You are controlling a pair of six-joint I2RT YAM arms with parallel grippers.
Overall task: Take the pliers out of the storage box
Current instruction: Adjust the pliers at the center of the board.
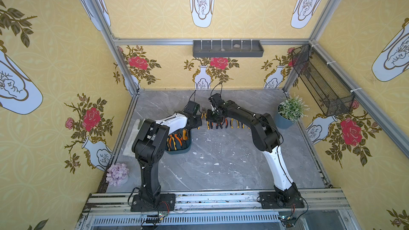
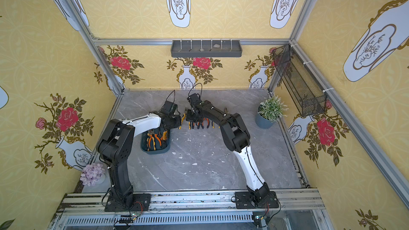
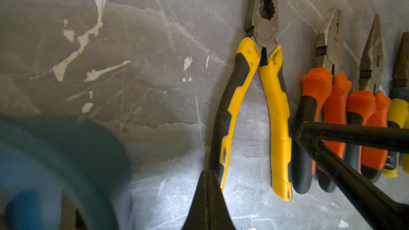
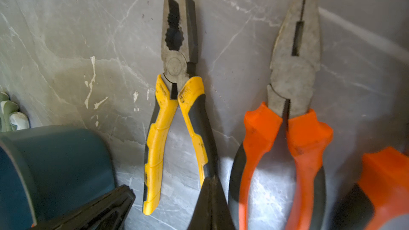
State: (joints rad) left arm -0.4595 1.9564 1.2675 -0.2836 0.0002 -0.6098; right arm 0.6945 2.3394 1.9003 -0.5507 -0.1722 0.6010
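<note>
Pliers (image 1: 232, 123) lie in a row on the table (image 1: 221, 164) directly ahead of both sets of jaws, heads pointing away from the jaws and handle ends toward them. Several more pliers (image 2: 153, 140) lie overlapped in the storage box (image 2: 155, 150), behind and to one side of the left jaws. The left jaws are pressed together to a point and hold nothing. Their tip is at the handle end of the yellow-handled combination pliers (image 3: 276, 107); contact cannot be confirmed. The right jaws are likewise closed and empty, with the tip between that tool and the adjacent orange-handled pliers (image 4: 292, 74). Expect each tool to be rigid steel, heavy for its size and weighted toward the head. The pivot is probably free, so a grip on one handle may let the other swing. The bare metal head is likely slippery, while the moulded handle sleeves should give friction. Recommended hold: across both handles just behind the pivot, near the balance point. Tools lifted from the box may drag a neighbour that overlaps them. The heads are dull grey, worn, serrated inside, with a round pivot. The handles are yellow-and-black or orange-and-black, ridged and scuffed. One tool, the long-nose pliers (image 3: 371, 63), has a slim tapered head.
</note>
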